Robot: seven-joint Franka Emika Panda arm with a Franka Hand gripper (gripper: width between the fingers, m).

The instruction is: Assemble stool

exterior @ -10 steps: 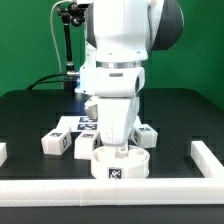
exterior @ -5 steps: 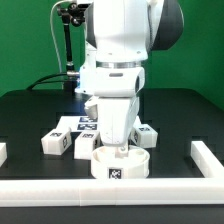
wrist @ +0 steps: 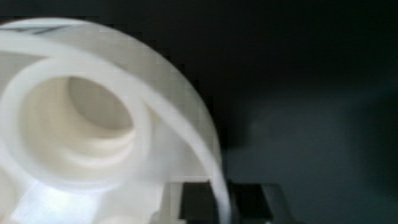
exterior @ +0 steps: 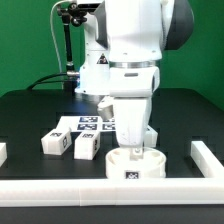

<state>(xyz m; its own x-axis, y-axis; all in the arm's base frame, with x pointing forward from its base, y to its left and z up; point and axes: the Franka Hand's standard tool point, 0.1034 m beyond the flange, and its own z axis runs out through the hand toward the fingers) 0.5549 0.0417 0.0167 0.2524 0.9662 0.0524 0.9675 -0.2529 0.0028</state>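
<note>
Bulky white arm (exterior: 135, 45), rounded dark-grey joint cap (exterior: 183, 22), white hand (exterior: 133, 148)

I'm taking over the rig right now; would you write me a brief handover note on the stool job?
Gripper: shut on the rim of the round seat; the wrist view shows the rim between the fingers.
Seat: low by the front rail, toward the exterior view's right.
Leg blocks: two lie loose on the table toward the exterior view's left, in front of the marker board.
Done: seat gripped; no leg is fitted.
Left: fit the legs.
</note>
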